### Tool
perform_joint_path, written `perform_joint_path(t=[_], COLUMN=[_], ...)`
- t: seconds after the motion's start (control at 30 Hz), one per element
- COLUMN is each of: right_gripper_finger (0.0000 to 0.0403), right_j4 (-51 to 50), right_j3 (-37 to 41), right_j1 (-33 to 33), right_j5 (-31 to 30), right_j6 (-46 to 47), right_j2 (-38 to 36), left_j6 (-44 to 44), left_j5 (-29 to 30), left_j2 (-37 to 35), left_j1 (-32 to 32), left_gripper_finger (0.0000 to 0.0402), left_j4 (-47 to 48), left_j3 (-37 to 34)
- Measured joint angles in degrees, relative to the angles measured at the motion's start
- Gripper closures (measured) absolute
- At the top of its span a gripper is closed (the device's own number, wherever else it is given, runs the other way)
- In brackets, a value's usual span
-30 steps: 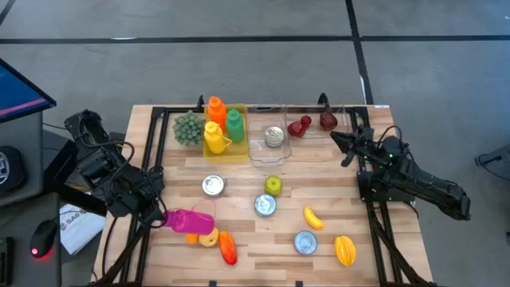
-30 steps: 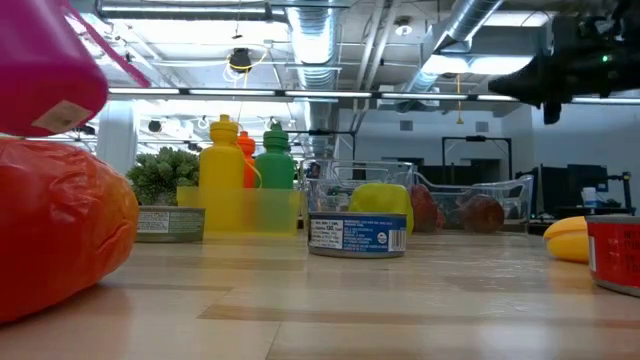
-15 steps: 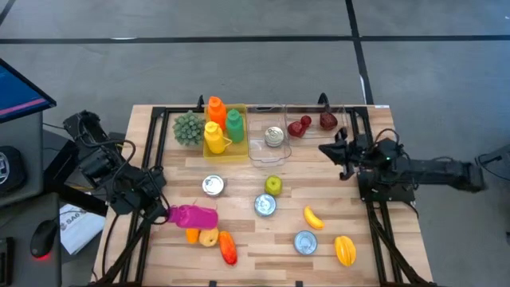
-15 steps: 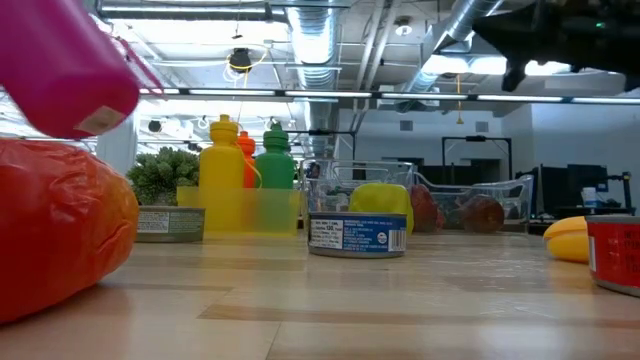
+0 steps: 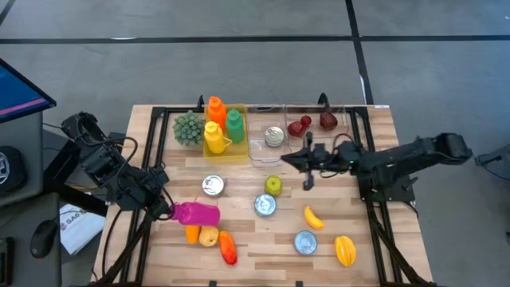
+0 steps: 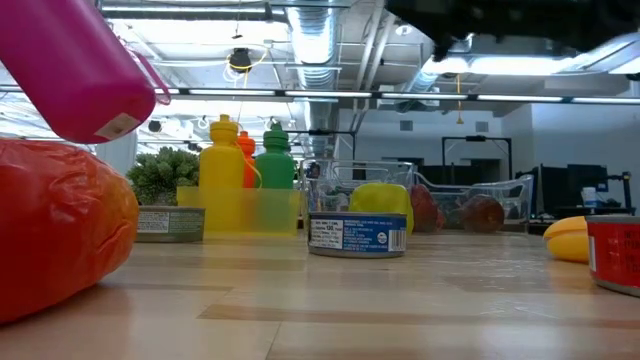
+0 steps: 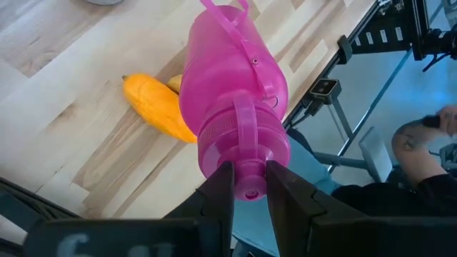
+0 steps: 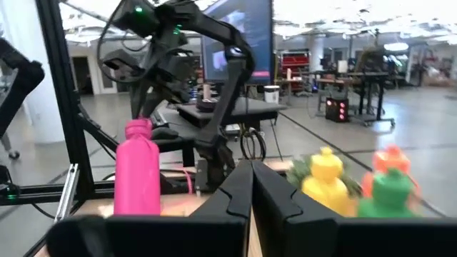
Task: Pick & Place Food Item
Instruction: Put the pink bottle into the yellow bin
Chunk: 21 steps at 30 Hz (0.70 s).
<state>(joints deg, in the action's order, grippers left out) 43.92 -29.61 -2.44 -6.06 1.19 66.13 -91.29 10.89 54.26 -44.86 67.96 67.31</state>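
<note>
The left hand (image 7: 241,187) has the pink bottle (image 5: 194,214) clamped by its neck and raised off the bench (image 5: 247,253) over its front left, not yet placed, while the right hand (image 5: 292,159), pinched empty, reaches toward mid-bench.

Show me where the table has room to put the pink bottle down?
Bare wood lies between the artichoke and the left can, and right of the banana. It is crowded around the yellow bin, and near the carrot under the pink bottle.
</note>
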Motion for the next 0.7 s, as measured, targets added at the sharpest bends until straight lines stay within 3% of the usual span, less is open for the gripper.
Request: perform_joint_path(t=[0.43, 0.7], right_gripper_finger=[0.0401, 0.0402], right_j4=[-14.4, -28.4], right_j3=[-27.5, -44.3], right_j1=[-1.4, -2.2], right_j5=[2.0, 11.7], right_j6=[-3.3, -8.5], right_j2=[22.0, 31.5], left_j6=[0.0, 3.9], left_j5=[2.1, 0.3], left_j2=[0.3, 1.8], left_j1=[1.2, 7.3], left_gripper_finger=[0.034, 0.034], left_j4=[-0.2, -2.2], left_j3=[0.0, 0.0])
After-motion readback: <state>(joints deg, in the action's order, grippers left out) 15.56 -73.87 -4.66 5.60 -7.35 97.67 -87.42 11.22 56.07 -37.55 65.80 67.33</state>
